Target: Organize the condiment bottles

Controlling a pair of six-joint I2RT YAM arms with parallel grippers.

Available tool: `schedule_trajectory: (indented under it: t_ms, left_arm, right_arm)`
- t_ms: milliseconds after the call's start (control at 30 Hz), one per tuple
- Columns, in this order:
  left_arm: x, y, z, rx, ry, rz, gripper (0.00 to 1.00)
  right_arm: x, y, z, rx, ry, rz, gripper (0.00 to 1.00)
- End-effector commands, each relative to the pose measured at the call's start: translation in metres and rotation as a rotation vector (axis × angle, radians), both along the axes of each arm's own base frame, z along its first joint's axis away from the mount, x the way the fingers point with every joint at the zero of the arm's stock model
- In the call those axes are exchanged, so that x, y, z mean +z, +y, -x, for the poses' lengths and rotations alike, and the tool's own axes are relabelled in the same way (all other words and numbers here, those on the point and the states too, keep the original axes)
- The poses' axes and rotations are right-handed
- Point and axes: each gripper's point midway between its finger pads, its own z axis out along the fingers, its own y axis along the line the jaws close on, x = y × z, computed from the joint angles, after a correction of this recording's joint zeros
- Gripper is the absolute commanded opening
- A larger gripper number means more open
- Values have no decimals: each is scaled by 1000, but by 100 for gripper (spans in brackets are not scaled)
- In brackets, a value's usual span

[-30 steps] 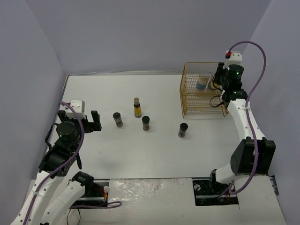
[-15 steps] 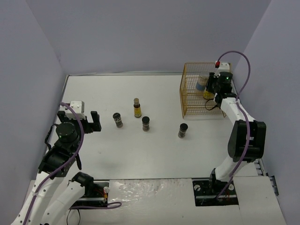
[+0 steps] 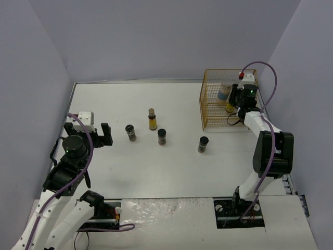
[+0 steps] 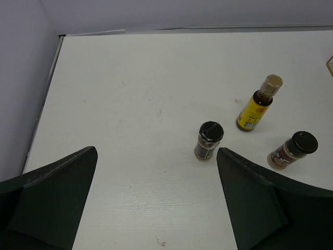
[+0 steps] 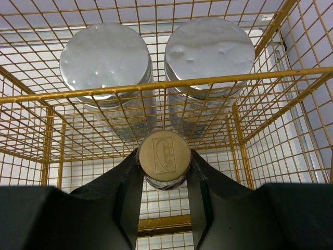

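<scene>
Right hand (image 5: 164, 161): I'm gripping the slim tan-capped bottle (image 5: 164, 150) upright inside the yellow wire rack (image 5: 156, 84), grouping it with two silver-lidded jars (image 5: 105, 57).
Left hand (image 4: 156, 203): I'm hovering wide open, empty.

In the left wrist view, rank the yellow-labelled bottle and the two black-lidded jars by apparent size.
1. Yellow-labelled bottle, clearly the tallest.
2. Middle black-lidded jar and right-hand black-lidded jar look about alike, so I won't rank them.

Right claw (image 5: 164, 169) carried slim bottle (image 5: 164, 154) deeper into rack (image 5: 171, 83).
</scene>
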Motion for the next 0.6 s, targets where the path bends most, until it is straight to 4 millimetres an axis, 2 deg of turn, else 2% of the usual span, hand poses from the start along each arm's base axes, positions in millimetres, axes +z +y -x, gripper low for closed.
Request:
schedule_trajectory:
  t_ms: [0,67,133,167,267,333,567]
  left_arm:
    - [23,-1,-3,2,-68,24,97]
    - [23,-2,-4,0,-68,25,97]
    - [23,-2,-4,-2,-67,24,97]
    - [23,-2,-4,-3,-66,25,97]
    - [23,-2,-4,-3,-65,24,97]
    - [23,-2,-4,-3,-65,24,97]
    - [23,-2,-4,-5,-66,25,97]
  right_arm:
    - [37,-4,-10,-3,-138,17,6]
    - [39,-5,-8,-5,-141,17,9]
    - [39,-4,-8,2,-136,19,17]
    - [40,-3,-9,5,-133,20,23]
    - [41,0,-7,22,-125,12,51]
    - [48,3,-6,35,-131,4,60]
    - [96,15,9,79,-171,-13,76]
